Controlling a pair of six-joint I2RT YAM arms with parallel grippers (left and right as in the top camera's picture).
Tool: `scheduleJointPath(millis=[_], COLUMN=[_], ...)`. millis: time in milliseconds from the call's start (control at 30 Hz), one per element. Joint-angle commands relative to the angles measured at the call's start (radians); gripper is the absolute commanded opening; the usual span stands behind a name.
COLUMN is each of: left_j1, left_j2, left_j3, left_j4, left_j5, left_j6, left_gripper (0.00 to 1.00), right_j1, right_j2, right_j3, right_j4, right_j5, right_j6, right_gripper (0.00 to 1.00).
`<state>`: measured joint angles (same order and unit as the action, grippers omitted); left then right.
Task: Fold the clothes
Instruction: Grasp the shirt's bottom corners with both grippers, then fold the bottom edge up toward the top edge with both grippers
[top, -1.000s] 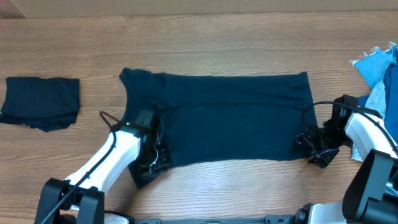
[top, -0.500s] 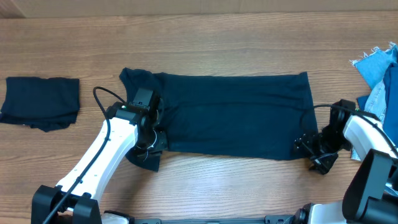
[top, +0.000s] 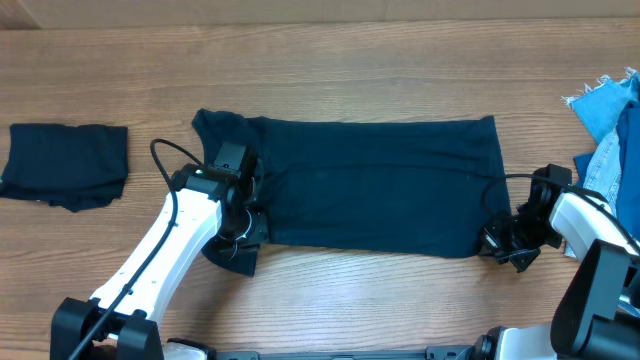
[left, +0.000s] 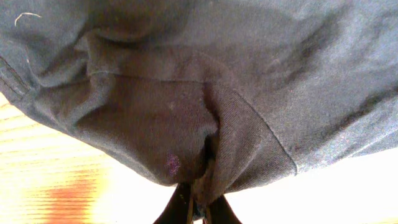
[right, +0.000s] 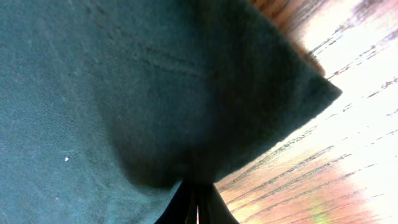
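Observation:
A dark blue-green garment lies spread flat across the middle of the wooden table. My left gripper is shut on its near-left corner, and a dark flap hangs bunched under the fingers. In the left wrist view the fabric is gathered into folds and pinched at the left gripper. My right gripper sits at the near-right corner. In the right wrist view the right gripper is shut, with the cloth corner drawn in at its tips.
A folded dark cloth rests at the far left of the table. Light blue denim clothes are piled at the right edge, just beyond my right arm. Bare wood runs along the near edge.
The left gripper carried the near-left corner up and back from the front edge, then stayed still. The right gripper closed at the garment's near-right corner and shifted slightly right.

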<state>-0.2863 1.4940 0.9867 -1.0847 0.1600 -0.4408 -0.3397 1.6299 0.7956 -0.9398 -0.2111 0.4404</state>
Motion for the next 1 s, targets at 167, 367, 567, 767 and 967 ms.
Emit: scheduleJointPath(millis=[167, 367, 567, 767, 967], left_j1=[0.006, 0.006, 0.006, 0.006, 0.006], left_j2=[-0.015, -0.015, -0.015, -0.015, -0.015], left_j3=[0.019, 0.019, 0.019, 0.019, 0.019], left_j4=[-0.006, -0.008, -0.011, -0.011, -0.011], left_j5=[-0.014, -0.014, -0.014, -0.013, -0.013], left_j6=[0.019, 0.019, 0.026, 0.026, 0.026], left_gripper=[0.04, 0.04, 0.04, 0.04, 0.04], right_j1=[-0.003, -0.003, -0.137, -0.26, -0.26], right_j2=[-0.006, -0.014, -0.037, -0.04, -0.034], right_j3=[0.018, 0.018, 0.117, 0.159, 0.15], right_j4=[-0.008, -0.014, -0.056, -0.082, -0.023], right_j5=[0.016, -0.018, -0.006, -0.059, -0.06], right_j6=[-0.045, -0.044, -0.049, -0.143, -0.153], right_gripper=[0.71, 0.58, 0.58, 0.62, 0.55])
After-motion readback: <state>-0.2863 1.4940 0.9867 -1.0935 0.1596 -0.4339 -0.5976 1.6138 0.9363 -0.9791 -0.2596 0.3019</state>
